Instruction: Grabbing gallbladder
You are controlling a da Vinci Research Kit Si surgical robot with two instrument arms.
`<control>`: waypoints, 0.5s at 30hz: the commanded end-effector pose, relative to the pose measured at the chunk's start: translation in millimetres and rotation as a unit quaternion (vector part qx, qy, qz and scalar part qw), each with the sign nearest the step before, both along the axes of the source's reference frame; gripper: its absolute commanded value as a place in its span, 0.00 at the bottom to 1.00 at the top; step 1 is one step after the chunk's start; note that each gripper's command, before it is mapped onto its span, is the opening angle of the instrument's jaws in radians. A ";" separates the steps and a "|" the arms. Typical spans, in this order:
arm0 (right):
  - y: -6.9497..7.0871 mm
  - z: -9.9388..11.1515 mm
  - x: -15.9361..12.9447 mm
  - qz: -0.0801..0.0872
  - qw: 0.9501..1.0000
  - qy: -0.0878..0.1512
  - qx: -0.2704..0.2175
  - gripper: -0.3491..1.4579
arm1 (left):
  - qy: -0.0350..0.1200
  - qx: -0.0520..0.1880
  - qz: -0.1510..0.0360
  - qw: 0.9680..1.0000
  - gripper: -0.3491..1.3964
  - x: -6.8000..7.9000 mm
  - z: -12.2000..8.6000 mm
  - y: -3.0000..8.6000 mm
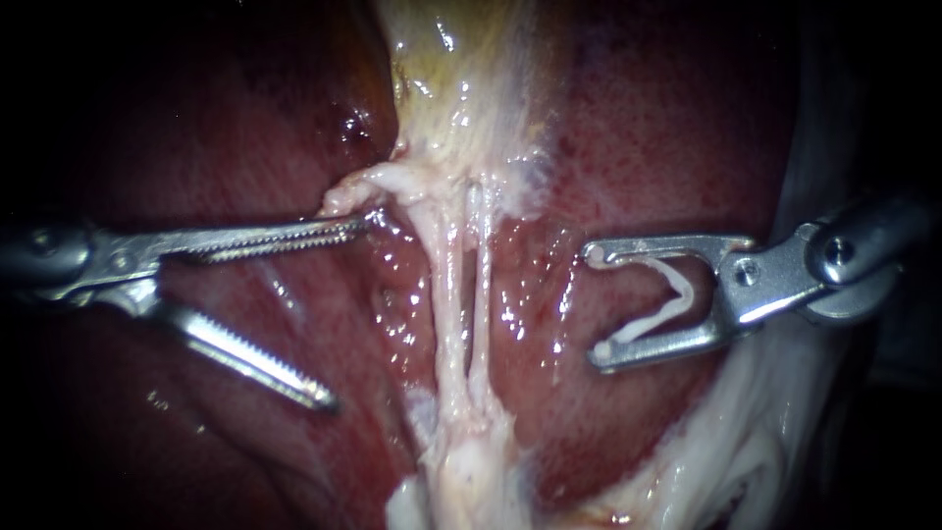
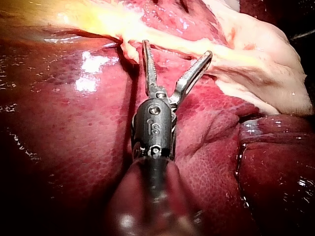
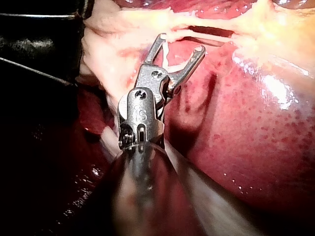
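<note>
**Left instrument (image 1: 339,314) open and empty at the neck of the gallbladder (image 1: 451,79)**
The gallbladder's long axis runs straight away from the two tubes (image 1: 446,285) leaving its neck. The left instrument lies just beside that neck, one serrated jaw tip touching its pale fringe and the other jaw splayed well clear. The right instrument (image 1: 599,302), across the tubes and farther from the gallbladder, carries a white clip (image 1: 687,291) seated against both spread jaws.

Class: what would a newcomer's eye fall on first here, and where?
At the centre, two pale tubes run down from the yellowish gallbladder over dark red liver. The left instrument has its toothed jaws open, the upper tip at the gallbladder's base; opposite, the right instrument holds a white clip between its jaws.
</note>
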State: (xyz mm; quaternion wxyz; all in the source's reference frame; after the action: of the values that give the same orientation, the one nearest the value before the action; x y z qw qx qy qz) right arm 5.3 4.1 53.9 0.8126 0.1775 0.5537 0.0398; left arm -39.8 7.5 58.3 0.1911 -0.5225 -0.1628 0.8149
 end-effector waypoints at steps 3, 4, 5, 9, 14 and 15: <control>0.0 0.1 0.0 0.000 1.000 0.000 0.000 0.47 | 0.004 -0.004 -0.006 1.000 0.80 0.7 -0.8 0.7; 0.0 0.1 0.0 0.000 1.000 0.000 0.000 0.47 | 0.006 -0.004 -0.010 1.000 0.80 1.0 -1.2 1.2; 0.0 0.1 0.0 0.000 1.000 0.000 0.000 0.47 | 0.008 -0.003 -0.015 1.000 0.80 1.3 -1.8 1.9; 0.0 0.1 0.0 0.000 1.000 0.000 0.000 0.47 | 0.015 0.000 -0.028 0.999 0.79 2.3 -2.9 5.0; 0.0 0.1 0.0 0.000 1.000 0.000 0.000 0.47 | 0.022 0.000 -0.040 0.999 0.73 2.8 -1.4 7.7; 0.0 0.1 0.0 0.000 1.000 0.000 0.000 0.47 | 0.022 0.000 -0.041 0.999 0.72 2.7 -0.9 7.9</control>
State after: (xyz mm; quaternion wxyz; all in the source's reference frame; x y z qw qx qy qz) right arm 5.3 4.1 53.9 0.8126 0.1775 0.5536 0.0400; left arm -37.1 15.6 57.9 0.2276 -0.5106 -0.1361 0.8179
